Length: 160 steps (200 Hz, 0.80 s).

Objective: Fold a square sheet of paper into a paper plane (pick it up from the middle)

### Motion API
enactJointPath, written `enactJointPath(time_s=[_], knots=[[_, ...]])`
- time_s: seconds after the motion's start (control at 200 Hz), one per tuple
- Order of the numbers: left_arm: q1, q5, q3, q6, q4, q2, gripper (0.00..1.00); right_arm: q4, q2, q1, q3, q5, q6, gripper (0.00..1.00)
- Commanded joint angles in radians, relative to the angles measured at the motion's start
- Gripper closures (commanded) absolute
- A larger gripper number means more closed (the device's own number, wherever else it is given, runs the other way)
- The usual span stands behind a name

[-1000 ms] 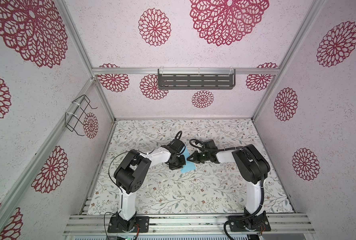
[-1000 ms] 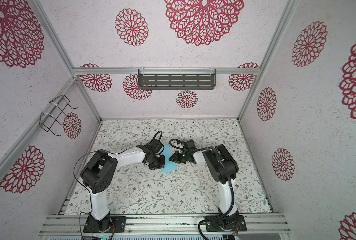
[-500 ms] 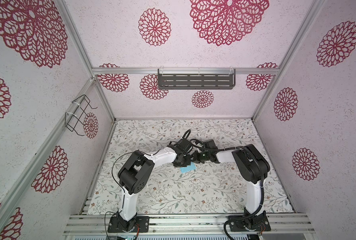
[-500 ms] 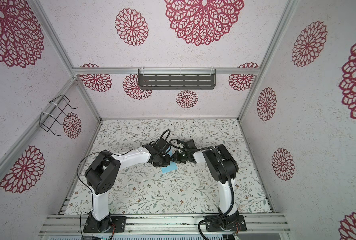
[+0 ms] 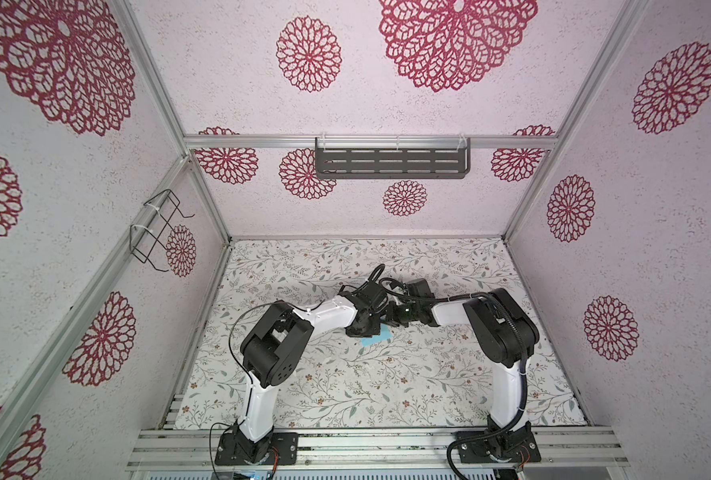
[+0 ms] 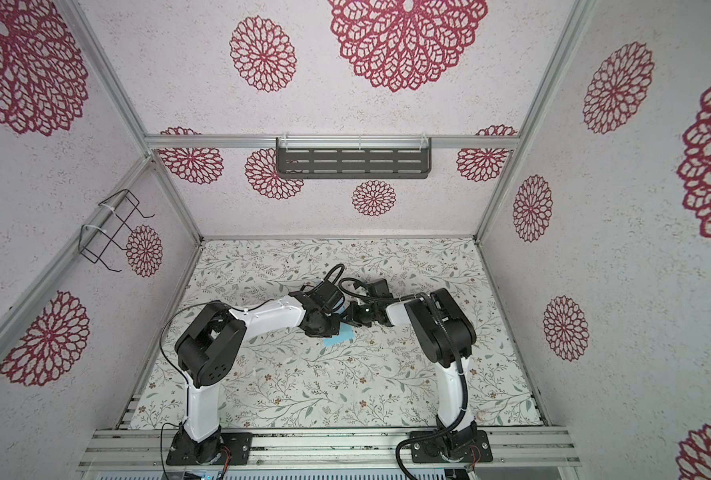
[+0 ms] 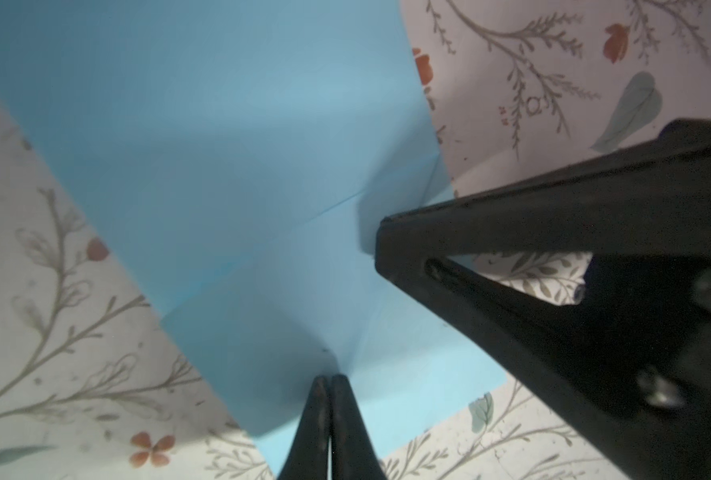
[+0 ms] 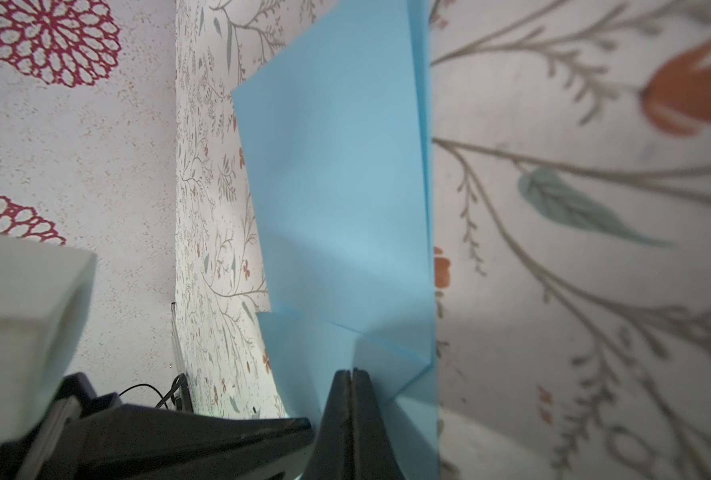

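Note:
The light-blue sheet of paper (image 5: 375,341) (image 6: 338,340) lies on the floral table near the middle, folded into layers, with a crease and corner flaps plain in the left wrist view (image 7: 221,145) and the right wrist view (image 8: 337,187). My left gripper (image 7: 329,378) is shut, its tips resting on the paper beside a flap. My right gripper (image 8: 350,370) is shut too, tips down on the folded layers. In both top views the two grippers (image 5: 381,328) (image 5: 388,321) meet tip to tip over the paper's middle and hide most of it.
The table (image 5: 345,386) is walled on three sides. A grey slotted shelf (image 5: 391,163) hangs on the back wall and a wire basket (image 5: 156,230) on the left wall. An aluminium rail (image 5: 366,446) carrying both arm bases runs along the front.
My left arm has shifted a little to the right over the paper, close to the right gripper. The right arm has held still.

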Motion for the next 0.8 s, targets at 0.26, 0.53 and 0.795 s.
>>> enactJointPath(time_s=[0.26,0.53,0.795], knots=[[-0.058,-0.049,-0.047,-0.004,-0.122,-0.033,0.99,-0.060,0.051,-0.003,-0.008,0.053,0.010,0.98],[-0.080,-0.046,-0.090,-0.028,-0.142,-0.092,1.00,-0.062,0.047,-0.002,-0.005,0.055,0.011,0.98],[-0.060,-0.072,-0.091,-0.023,-0.147,-0.175,1.00,-0.062,-0.002,-0.003,0.015,0.037,0.015,0.97]])
